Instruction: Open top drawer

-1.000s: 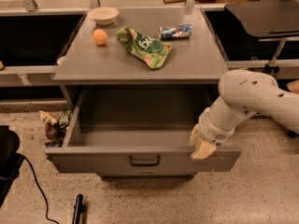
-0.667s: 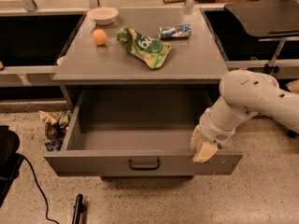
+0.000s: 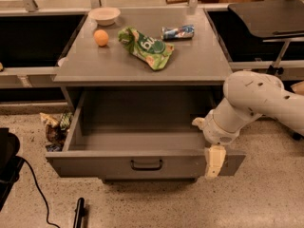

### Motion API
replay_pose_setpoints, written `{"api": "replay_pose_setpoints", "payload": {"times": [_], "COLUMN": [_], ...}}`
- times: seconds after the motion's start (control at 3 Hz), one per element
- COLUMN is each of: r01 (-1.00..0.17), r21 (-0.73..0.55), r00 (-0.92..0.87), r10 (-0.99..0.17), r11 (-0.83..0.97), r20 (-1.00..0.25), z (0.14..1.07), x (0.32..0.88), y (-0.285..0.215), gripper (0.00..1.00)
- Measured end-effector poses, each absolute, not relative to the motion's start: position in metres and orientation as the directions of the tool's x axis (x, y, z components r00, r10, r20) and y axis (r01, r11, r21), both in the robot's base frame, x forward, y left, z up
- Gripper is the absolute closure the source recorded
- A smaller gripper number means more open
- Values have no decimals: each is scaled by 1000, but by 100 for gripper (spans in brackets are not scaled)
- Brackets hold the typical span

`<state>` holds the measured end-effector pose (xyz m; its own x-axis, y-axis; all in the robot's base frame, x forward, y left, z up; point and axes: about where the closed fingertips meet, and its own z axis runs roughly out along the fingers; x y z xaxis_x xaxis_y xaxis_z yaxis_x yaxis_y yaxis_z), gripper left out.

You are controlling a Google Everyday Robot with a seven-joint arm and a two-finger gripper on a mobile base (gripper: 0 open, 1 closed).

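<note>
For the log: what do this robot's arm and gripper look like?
The arm is smooth white, made of rounded bulbous shells with small dark dots and a ringed wrist; no cables show. The gripper, at the right end of the front of the top drawer, is pale cream.

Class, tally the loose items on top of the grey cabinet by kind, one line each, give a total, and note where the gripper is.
White bowl: 1
Orange fruit: 1
Green snack bag: 1
Blue can, lying on its side: 1
Total: 4
The gripper is at the right end of the front panel of the open top drawer.
</note>
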<state>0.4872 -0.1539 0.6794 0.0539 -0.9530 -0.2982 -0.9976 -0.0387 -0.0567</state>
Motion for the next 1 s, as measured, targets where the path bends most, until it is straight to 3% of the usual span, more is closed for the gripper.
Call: {"api": "replay_pose_setpoints", "payload": {"times": [1.0], "r01": [-989], "r21": [-137], "r00": [78], "r10": [-978], "r11": [-52], "r20": [-193], "z": [738], "x": [483], "y": [-169], "gripper": [0]}}
